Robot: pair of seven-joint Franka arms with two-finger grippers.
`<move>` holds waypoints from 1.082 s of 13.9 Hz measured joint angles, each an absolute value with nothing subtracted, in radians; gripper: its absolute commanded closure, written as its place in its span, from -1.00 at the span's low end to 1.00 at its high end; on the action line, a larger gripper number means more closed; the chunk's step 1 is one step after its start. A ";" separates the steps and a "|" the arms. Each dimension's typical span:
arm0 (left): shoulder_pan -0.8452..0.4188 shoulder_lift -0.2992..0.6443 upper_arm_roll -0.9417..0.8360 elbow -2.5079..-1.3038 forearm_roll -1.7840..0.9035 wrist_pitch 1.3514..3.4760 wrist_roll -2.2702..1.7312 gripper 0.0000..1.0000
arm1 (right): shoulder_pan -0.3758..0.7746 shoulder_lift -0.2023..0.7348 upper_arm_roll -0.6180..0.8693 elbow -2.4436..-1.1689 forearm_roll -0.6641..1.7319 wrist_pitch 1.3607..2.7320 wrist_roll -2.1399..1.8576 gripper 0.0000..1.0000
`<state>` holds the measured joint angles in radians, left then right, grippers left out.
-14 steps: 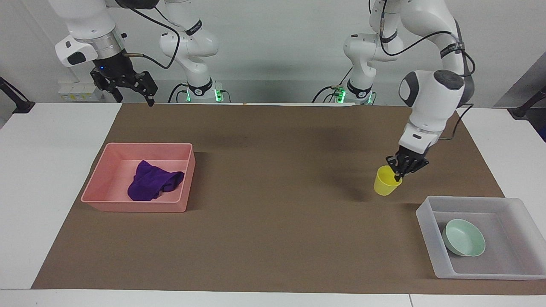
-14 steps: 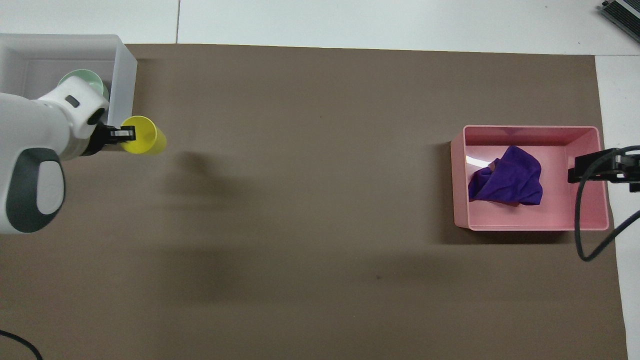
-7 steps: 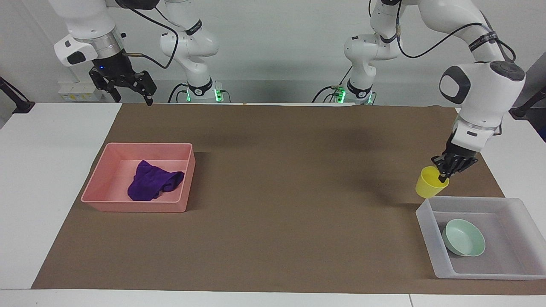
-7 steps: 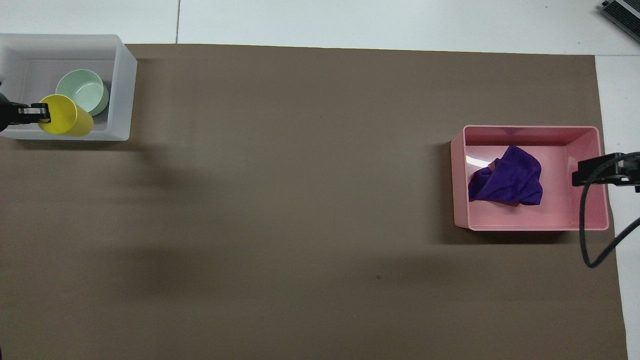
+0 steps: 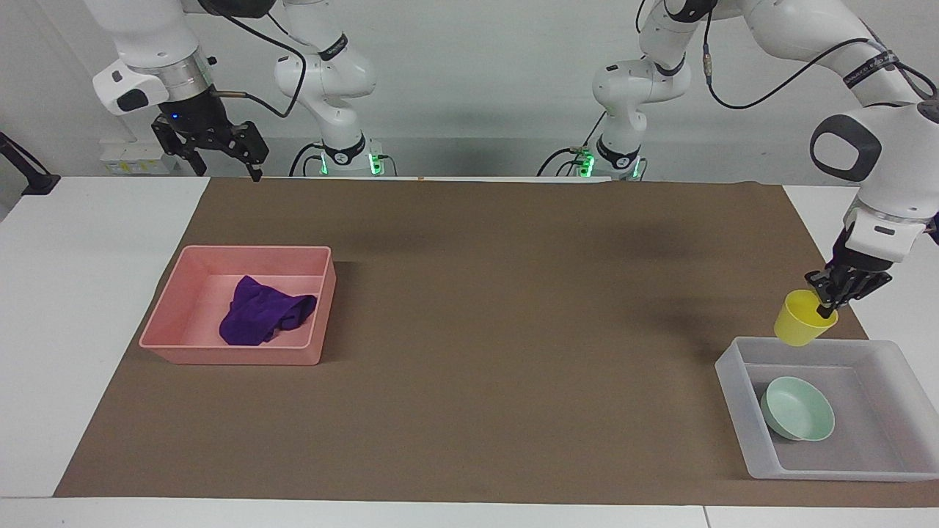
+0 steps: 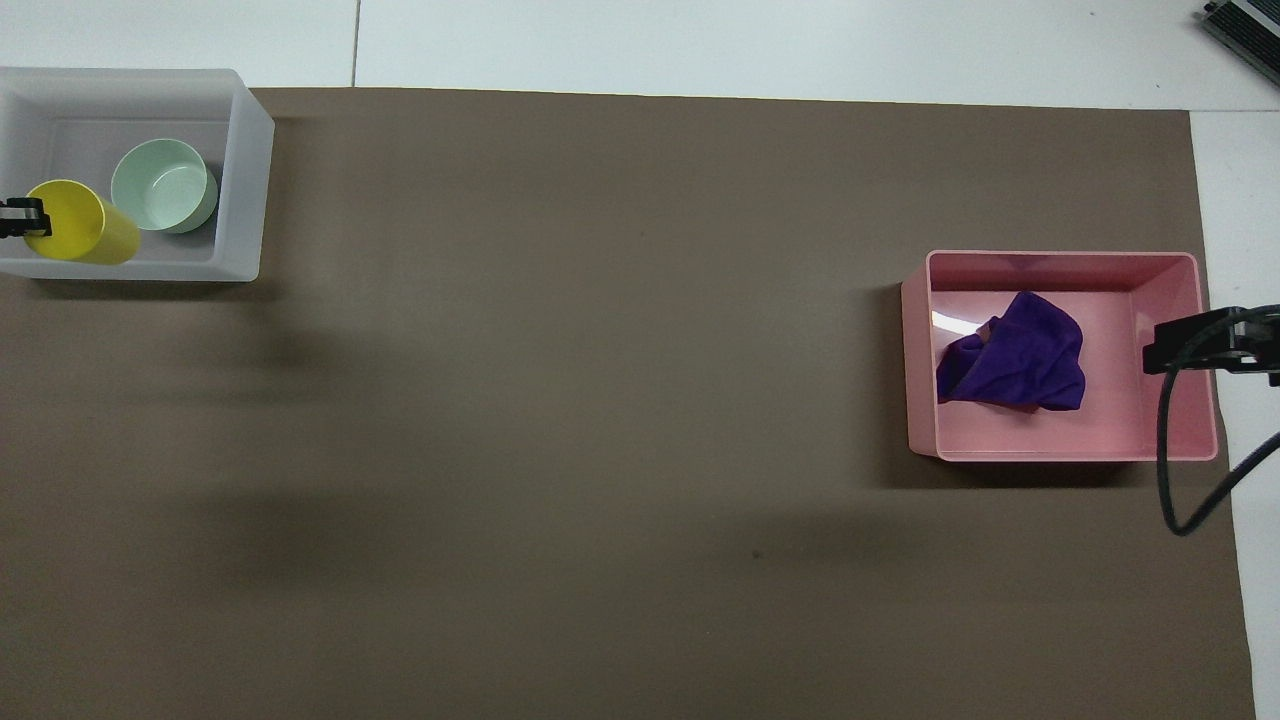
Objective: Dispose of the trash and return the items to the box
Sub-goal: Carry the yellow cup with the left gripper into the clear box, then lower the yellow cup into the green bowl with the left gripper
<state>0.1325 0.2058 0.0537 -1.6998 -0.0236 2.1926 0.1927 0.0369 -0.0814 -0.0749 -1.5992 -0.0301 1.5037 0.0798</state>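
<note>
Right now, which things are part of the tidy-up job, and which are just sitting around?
Part of the job:
- yellow cup, held by the left gripper
- green bowl
- clear tray
- purple rag
- pink bin

Just there:
- brown mat
- right gripper, waiting

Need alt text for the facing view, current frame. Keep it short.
The left end effector, shut on the rim of a small bright-yellow plastic cup, holds it in the air over a translucent white plastic tray containing a pale mint-green round bowl. At the right arm's end, a purple cloth rag lies in a pink rectangular bin; the right end effector waits raised, open.
</note>
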 measured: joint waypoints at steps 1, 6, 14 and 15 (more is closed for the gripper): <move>0.136 0.209 0.053 -1.695 -0.024 2.193 0.197 1.00 | 0.037 -0.081 -0.075 -1.599 -0.030 1.504 0.080 -1.00; 0.174 0.276 0.053 -1.594 -0.024 2.190 0.214 1.00 | 0.031 -0.082 -0.075 -1.599 -0.030 1.504 0.080 -1.00; 0.195 0.561 0.043 -1.291 -0.091 2.190 0.218 1.00 | 0.031 -0.082 -0.075 -1.597 -0.021 1.504 0.100 -1.00; 0.195 0.583 0.042 -1.269 -0.093 2.190 0.218 1.00 | 0.031 -0.082 -0.075 -1.597 -0.021 1.504 0.100 -1.00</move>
<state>0.1951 0.5830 0.0417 -1.2693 -0.0932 2.1898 0.2181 0.0307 -0.0818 -0.0753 -1.5966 -0.0207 1.5037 0.1001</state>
